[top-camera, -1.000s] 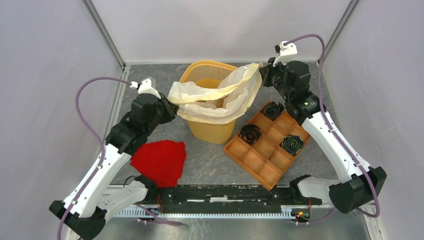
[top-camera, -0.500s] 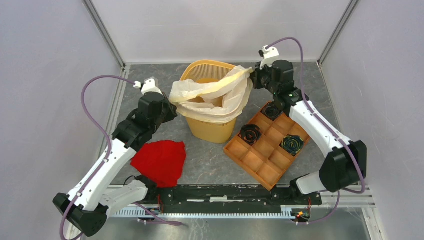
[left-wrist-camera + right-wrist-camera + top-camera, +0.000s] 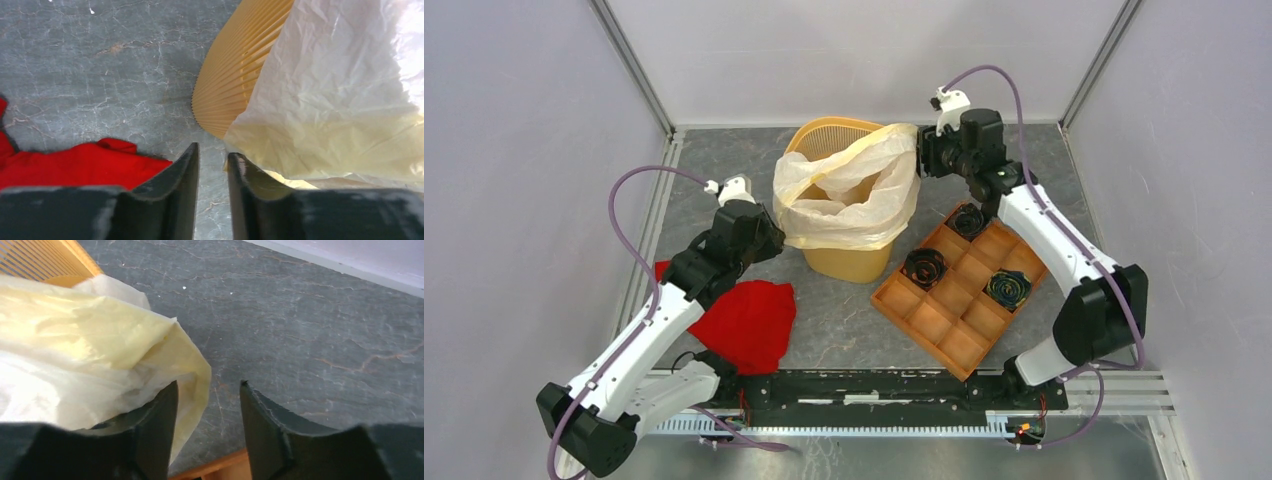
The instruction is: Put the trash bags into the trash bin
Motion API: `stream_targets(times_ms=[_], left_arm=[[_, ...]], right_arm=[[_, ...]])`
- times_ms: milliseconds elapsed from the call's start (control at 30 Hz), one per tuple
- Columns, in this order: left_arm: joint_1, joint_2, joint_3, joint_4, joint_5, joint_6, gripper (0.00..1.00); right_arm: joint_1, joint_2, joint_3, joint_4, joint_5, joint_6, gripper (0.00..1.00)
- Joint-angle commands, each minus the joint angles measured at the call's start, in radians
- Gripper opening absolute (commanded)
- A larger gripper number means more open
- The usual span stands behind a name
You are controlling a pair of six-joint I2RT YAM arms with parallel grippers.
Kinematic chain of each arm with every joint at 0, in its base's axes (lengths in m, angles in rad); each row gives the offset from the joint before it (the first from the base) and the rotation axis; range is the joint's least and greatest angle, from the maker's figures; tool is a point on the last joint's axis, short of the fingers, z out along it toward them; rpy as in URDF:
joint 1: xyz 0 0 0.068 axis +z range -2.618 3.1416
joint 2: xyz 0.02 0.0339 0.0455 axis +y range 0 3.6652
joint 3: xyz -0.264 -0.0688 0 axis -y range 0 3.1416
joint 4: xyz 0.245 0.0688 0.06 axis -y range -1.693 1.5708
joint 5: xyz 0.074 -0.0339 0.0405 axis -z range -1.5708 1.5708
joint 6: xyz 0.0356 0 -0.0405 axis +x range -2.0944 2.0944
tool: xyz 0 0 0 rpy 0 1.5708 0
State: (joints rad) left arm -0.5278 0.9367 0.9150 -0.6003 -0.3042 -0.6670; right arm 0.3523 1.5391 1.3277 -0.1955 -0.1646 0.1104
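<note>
**Mia:** Where is the trash bag?

**Ben:** The trash bag [image 3: 849,205] sits on top of the trash bin [image 3: 852,264]. It hangs over the front and the right side of the rim. The back left part of the rim is bare. The bin stands up on the grey table [image 3: 844,322].

**Mia:** What is the left gripper doing?

**Ben:** The left gripper [image 3: 212,162] is well above the table, by the left side of the bin. Its fingers are only a little bit apart. Nothing is between them, just table. The bag is right beside one finger. I cannot tell if it touches.

**Mia:** And the right gripper?

**Ben:** The right gripper [image 3: 207,390] is up by the right edge of the bag. Its fingers are wider apart. A fold of the bag lies by one finger, but the fingers do not pinch it.

**Mia:** What else is there?

**Ben:** A red cloth [image 3: 749,320] lies under the left arm. An orange tray [image 3: 959,322] lies to the right of the bin.
</note>
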Motion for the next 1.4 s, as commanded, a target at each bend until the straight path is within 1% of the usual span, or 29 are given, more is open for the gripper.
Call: stream_targets(times_ms=[0, 67, 167, 233, 300, 333, 367, 433, 467, 533, 600, 633, 667, 733, 800, 867, 933, 1033, 1067, 1167, 1267, 1300, 1367], left_arm=[[0.006, -0.019, 0.036, -0.028, -0.007, 0.018, 0.41], [0.006, -0.04, 0.047, -0.058, -0.018, 0.032, 0.56], [0.006, -0.076, 0.102, -0.155, -0.048, 0.058, 0.77], [0.006, -0.105, 0.161, -0.216, -0.087, 0.089, 0.87], [0.006, -0.135, 0.226, -0.239, -0.112, 0.161, 0.96], [0.006, -0.146, 0.26, -0.226, -0.102, 0.211, 0.99], [0.006, -0.15, 0.292, -0.211, -0.083, 0.253, 1.0], [0.006, -0.124, 0.38, -0.177, -0.014, 0.329, 1.0], [0.006, -0.098, 0.431, -0.158, 0.046, 0.361, 1.0], [0.006, -0.023, 0.495, -0.109, 0.2, 0.404, 1.0], [0.006, 0.1, 0.56, -0.072, 0.36, 0.438, 1.0], [0.005, 0.155, 0.595, -0.063, 0.419, 0.45, 0.99], [0.004, 0.212, 0.637, -0.058, 0.463, 0.459, 0.98], [0.0, 0.307, 0.719, -0.055, 0.506, 0.476, 0.97], [-0.018, 0.379, 0.784, -0.056, 0.481, 0.508, 0.96], [-0.061, 0.428, 0.824, -0.071, 0.385, 0.559, 0.96], [-0.1, 0.453, 0.83, -0.085, 0.269, 0.61, 0.97], [-0.114, 0.459, 0.801, -0.092, 0.189, 0.633, 0.97], [-0.118, 0.46, 0.794, -0.09, 0.172, 0.635, 0.96], [-0.128, 0.47, 0.788, -0.09, 0.131, 0.639, 0.86], [-0.13, 0.483, 0.803, -0.084, 0.072, 0.634, 0.73], [-0.13, 0.488, 0.81, -0.078, 0.061, 0.633, 0.65], [-0.13, 0.498, 0.822, -0.071, 0.043, 0.63, 0.59]], right_arm=[[-0.004, -0.109, 0.078, -0.167, 0.074, -0.022, 0.64], [-0.004, -0.177, 0.037, -0.174, 0.088, -0.041, 0.74], [-0.005, -0.249, 0.01, -0.207, 0.147, -0.075, 0.83], [-0.005, -0.285, -0.011, -0.207, 0.169, -0.088, 0.87], [-0.004, -0.316, -0.035, -0.194, 0.176, -0.08, 0.88], [-0.005, -0.325, -0.053, -0.184, 0.167, -0.069, 0.89], [-0.004, -0.336, -0.067, -0.172, 0.154, -0.057, 0.9], [-0.004, -0.351, -0.091, -0.14, 0.11, -0.032, 0.94], [-0.007, -0.357, -0.105, -0.122, 0.09, -0.009, 0.97], [-0.031, -0.364, -0.145, -0.065, 0.017, 0.029, 0.98], [-0.089, -0.376, -0.231, 0.048, -0.105, 0.082, 0.98], [-0.123, -0.378, -0.27, 0.126, -0.193, 0.123, 0.98], [-0.171, -0.374, -0.316, 0.199, -0.26, 0.167, 0.98], [-0.235, -0.359, -0.375, 0.332, -0.4, 0.26, 0.98], [-0.266, -0.342, -0.418, 0.446, -0.488, 0.35, 0.98], [-0.281, -0.325, -0.443, 0.509, -0.537, 0.401, 0.98], [-0.289, -0.317, -0.45, 0.52, -0.549, 0.411, 0.98], [-0.301, -0.31, -0.453, 0.522, -0.552, 0.409, 0.98], [-0.301, -0.304, -0.452, 0.527, -0.553, 0.411, 0.98], [-0.3, -0.281, -0.457, 0.584, -0.572, 0.452, 0.94], [-0.301, -0.251, -0.467, 0.674, -0.593, 0.513, 0.85], [-0.301, -0.238, -0.466, 0.691, -0.598, 0.527, 0.83], [-0.302, -0.219, -0.459, 0.718, -0.598, 0.536, 0.79]])
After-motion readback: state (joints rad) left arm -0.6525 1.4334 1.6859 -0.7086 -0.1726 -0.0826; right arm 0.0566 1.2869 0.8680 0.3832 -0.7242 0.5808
